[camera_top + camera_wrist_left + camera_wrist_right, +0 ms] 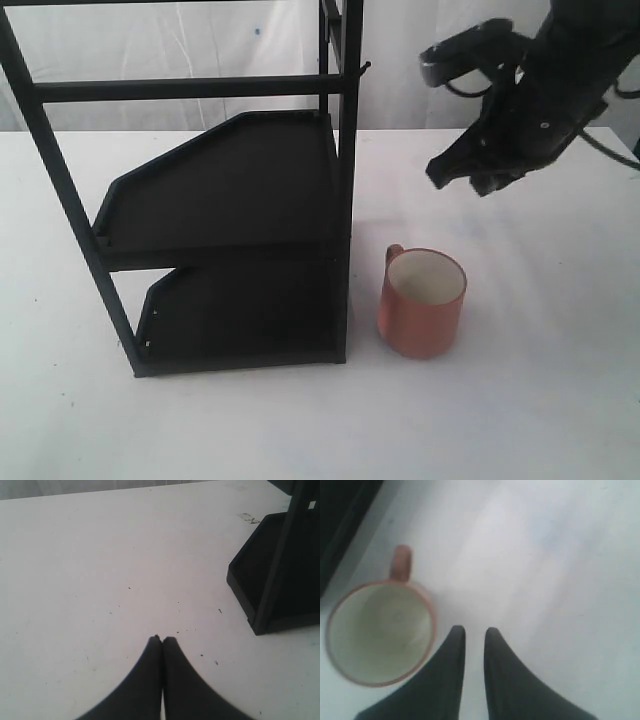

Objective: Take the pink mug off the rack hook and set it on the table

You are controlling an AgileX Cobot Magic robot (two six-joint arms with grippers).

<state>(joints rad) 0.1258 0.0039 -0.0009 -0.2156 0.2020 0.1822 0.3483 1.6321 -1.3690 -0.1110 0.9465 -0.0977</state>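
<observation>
The pink mug (421, 302) stands upright on the white table (540, 400), just right of the rack's (345, 200) front post, its handle toward the back. The rack hook (362, 70) at the top of the post is bare. My right gripper (458, 180) hangs in the air above and behind the mug, apart from it. In the right wrist view the mug (377, 632) lies beside that gripper (474, 631), whose fingers stand slightly apart with only table between them. My left gripper (162, 639) is shut and empty above bare table (100, 580).
The black rack fills the left half of the exterior view, and its lower shelf corner (280, 580) is near the left gripper. The rack's edge (340, 510) shows close to the mug in the right wrist view. White table stretches to the right of the mug and in front of it.
</observation>
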